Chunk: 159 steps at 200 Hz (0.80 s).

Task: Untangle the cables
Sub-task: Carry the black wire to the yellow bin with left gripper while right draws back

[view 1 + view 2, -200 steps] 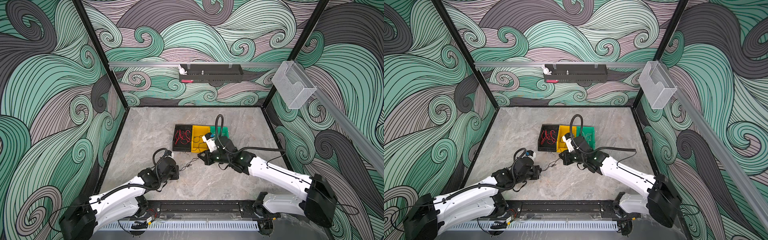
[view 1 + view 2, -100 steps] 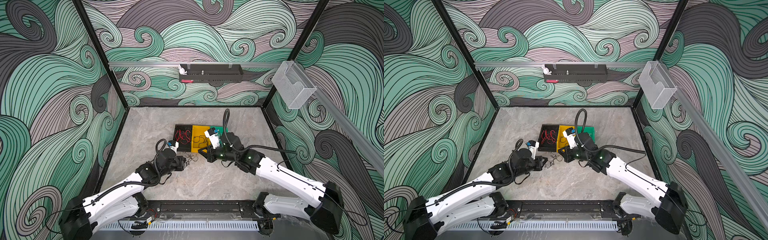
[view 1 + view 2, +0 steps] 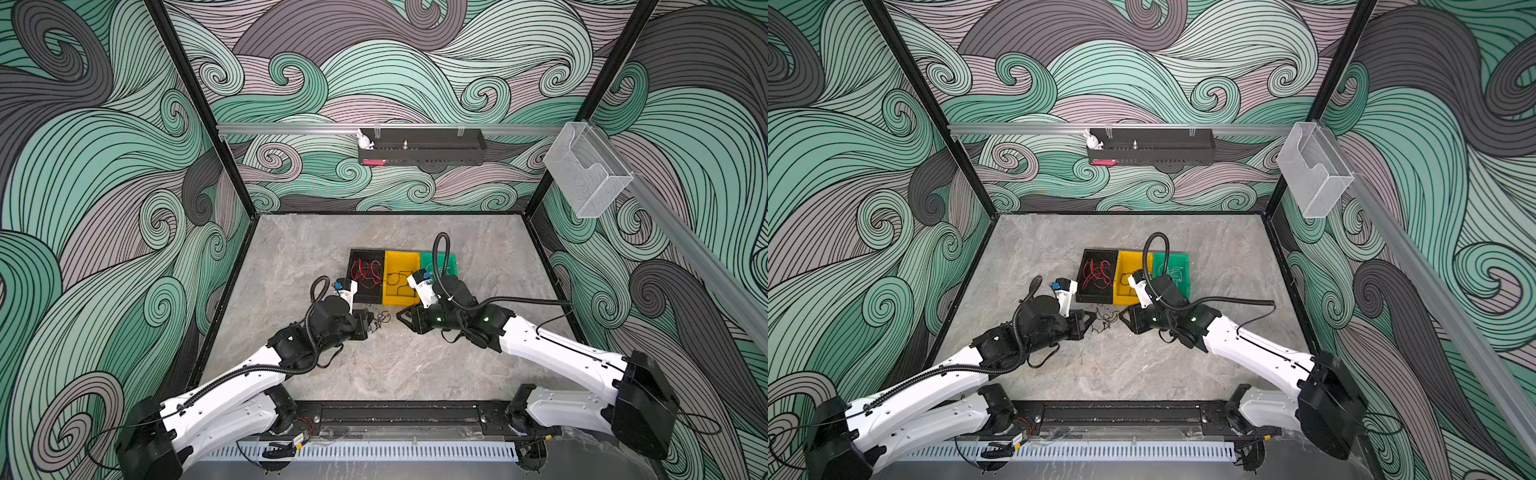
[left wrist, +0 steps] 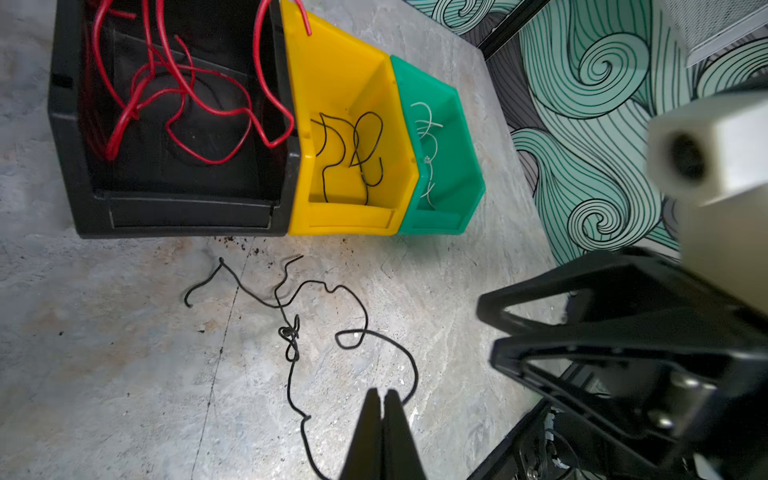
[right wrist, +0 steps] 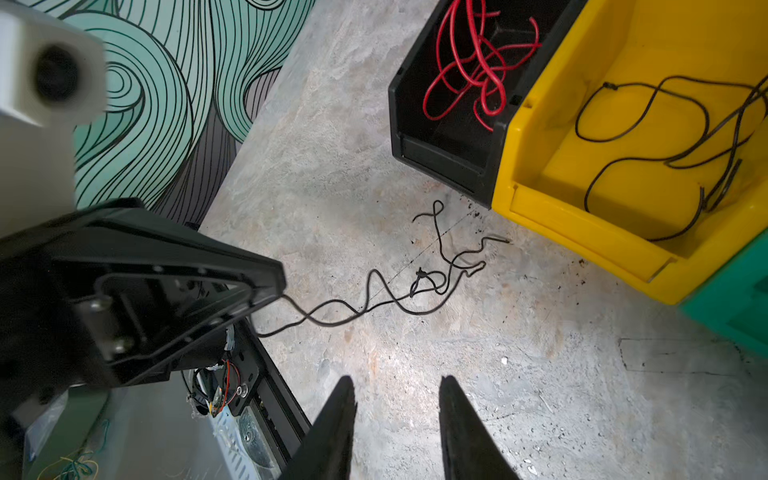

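Cables (image 4: 289, 332), black knotted strands, lie on the table (image 4: 124, 374) just in front of the yellow bin (image 4: 340, 220), one end clamped in the left gripper (image 4: 382, 392), likely as an anchor, while the right gripper (image 5: 397, 380) hangs with jaws apart and empty, seemingly poised to work the knot.

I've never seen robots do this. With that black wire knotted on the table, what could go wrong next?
1. The left gripper appears shut on the black cables. Pulling from that end alone might tighten the knot rather than loosen it.
2. The right gripper is open and empty, short of the tangle. The wire is so thin that it could close beside a strand and miss.
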Each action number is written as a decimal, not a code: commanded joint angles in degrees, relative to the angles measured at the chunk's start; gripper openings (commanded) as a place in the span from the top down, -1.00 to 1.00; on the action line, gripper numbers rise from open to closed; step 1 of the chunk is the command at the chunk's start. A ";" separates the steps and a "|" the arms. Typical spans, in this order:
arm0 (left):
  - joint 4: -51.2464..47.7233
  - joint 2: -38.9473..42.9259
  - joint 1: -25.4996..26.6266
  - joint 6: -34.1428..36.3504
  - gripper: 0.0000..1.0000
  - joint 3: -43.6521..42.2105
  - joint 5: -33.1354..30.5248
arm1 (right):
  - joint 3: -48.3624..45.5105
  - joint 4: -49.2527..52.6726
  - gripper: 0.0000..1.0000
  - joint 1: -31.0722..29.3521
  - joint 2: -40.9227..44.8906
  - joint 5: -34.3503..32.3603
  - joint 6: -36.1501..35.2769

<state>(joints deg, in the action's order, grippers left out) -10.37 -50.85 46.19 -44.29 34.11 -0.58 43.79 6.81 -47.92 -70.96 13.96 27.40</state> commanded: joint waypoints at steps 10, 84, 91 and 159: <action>0.78 1.36 -0.24 2.45 1.00 5.90 -0.39 | -2.93 -9.46 -0.04 0.33 0.07 1.81 -6.09; -2.41 -6.45 -0.40 12.22 1.00 21.36 -0.53 | -3.47 -2.52 -0.18 3.89 9.07 -5.30 -7.29; -2.99 -8.13 -0.47 13.35 1.00 23.54 -0.54 | -3.74 -1.41 -0.18 4.91 10.85 -5.38 -6.66; -5.32 -24.75 -4.27 19.39 1.00 44.40 1.38 | -7.81 11.79 -0.23 13.00 27.08 -6.46 -4.21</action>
<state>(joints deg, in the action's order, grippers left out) -13.91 -71.16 43.75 -28.18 73.10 -0.38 37.69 11.84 -36.25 -47.46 8.91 22.20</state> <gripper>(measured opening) 0.048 0.607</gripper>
